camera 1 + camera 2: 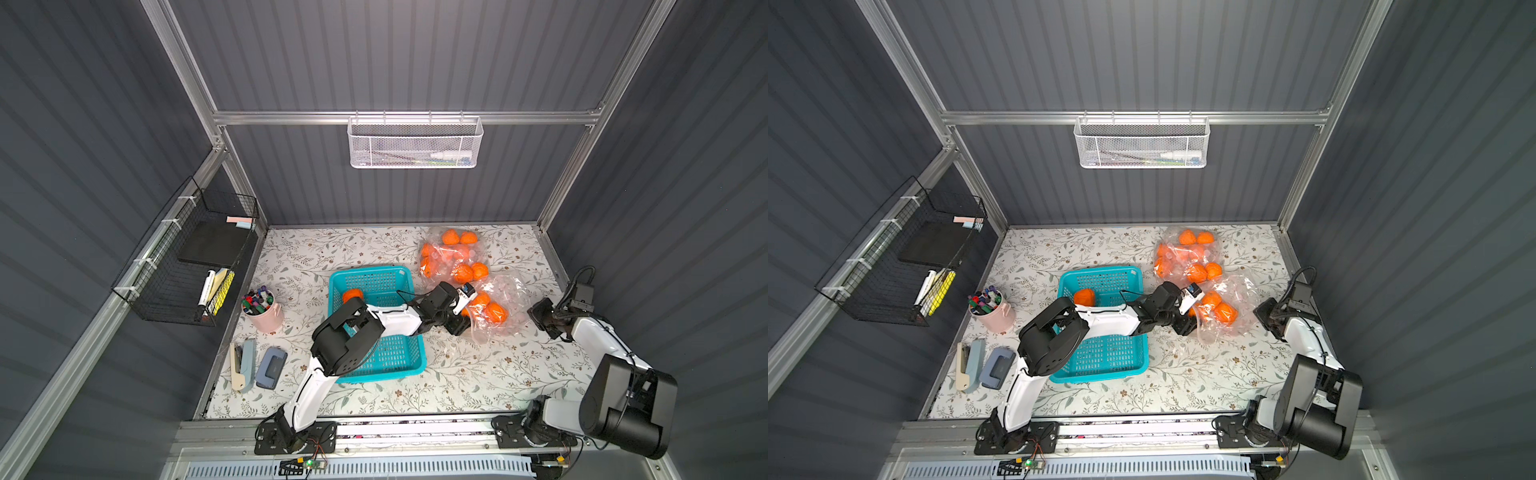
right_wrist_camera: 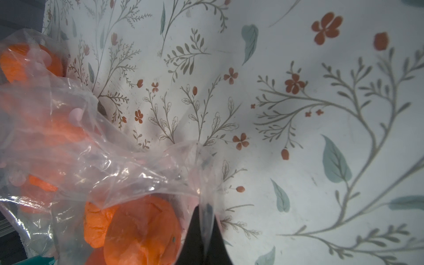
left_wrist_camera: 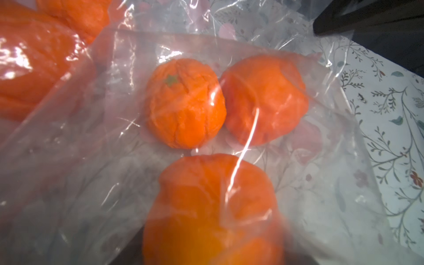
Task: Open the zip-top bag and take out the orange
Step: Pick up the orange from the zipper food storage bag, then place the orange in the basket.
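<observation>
Floral tabletop (image 1: 457,386), right side: zip-top bag (image 1: 505,301) seemingly open, my right claw (image 2: 205,218) clamps its film, my left claw (image 1: 463,320) sits by an orange (image 3: 211,206), closure unclear to me; removal pending.

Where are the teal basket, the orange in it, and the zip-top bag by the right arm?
teal basket (image 1: 395,353): top view, bare mesh floor.
orange (image 1: 353,296): top view, its middle.
zip-top bag (image 1: 511,299): top view, clear film past its oranges.

Clear bag (image 1: 510,291) lies crumpled right of centre, three oranges (image 3: 263,98) inside, two touching; one orange (image 3: 185,103) shows its green stem mark.
</observation>
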Tool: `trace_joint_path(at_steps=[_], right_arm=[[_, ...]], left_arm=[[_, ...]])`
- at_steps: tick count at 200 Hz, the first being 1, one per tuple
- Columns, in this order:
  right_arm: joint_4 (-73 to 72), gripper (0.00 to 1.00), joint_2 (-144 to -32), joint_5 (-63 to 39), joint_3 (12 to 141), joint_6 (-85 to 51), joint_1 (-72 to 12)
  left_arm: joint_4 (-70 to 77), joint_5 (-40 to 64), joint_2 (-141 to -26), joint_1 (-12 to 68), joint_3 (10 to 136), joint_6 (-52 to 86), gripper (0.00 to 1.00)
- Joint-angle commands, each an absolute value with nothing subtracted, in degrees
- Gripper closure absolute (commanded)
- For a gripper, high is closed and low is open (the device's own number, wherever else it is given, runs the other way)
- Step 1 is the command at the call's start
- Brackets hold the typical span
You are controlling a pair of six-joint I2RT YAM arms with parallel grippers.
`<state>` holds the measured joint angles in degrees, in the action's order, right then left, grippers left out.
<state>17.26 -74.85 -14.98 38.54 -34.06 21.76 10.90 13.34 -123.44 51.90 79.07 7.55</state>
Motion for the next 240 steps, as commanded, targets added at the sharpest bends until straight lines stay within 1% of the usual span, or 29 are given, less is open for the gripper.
trace_joint_path(at_steps=[1,30,57,77,98,120,154,170,193,240], right_arm=[[17.3,0.97,-74.5,-14.6,37.7,-33.7,21.7],[17.4,0.97,-74.2,-14.3,37.8,-33.6,21.7],[17.4,0.97,-74.4,-14.5,37.9,-33.7,21.7],[16.9,0.97,-74.3,-15.1,37.8,-33.6,21.7],[17.0,0.97,-74.4,-15.3,38.1,-33.7,21.7],[17.0,0.97,-74.5,-15.6,38.1,-33.7,21.7],[16.9,0.97,-74.6,-15.9,38.1,-33.7,21.7],[16.8,0.97,-74.8,-16.3,38.1,-33.9,21.7],[16.7,0.97,-74.8,-16.5,38.0,-33.8,21.7],[16.9,0.97,-74.7,-16.5,37.8,-33.7,21.7]], left_arm=[[5.4,17.1,-117.2,51.6,78.1,7.7,0.38],[-6.4,21.2,-112.3,51.6,77.4,4.0,0.37],[-19.0,21.5,-108.2,51.3,77.8,0.5,0.37],[-23.1,21.6,-103.6,50.1,76.5,0.0,0.35],[-23.4,21.5,-98.6,47.5,75.4,2.0,0.35],[-28.8,14.2,-95.8,44.5,78.4,4.7,0.35],[-38.2,-0.9,-94.1,42.1,80.6,7.8,0.34],[-41.0,-3.6,-95.0,38.8,80.2,9.3,0.35],[-41.1,-6.4,-97.2,34.1,78.8,10.7,0.36],[-41.3,-10.8,-105.5,31.4,81.6,11.1,0.36]])
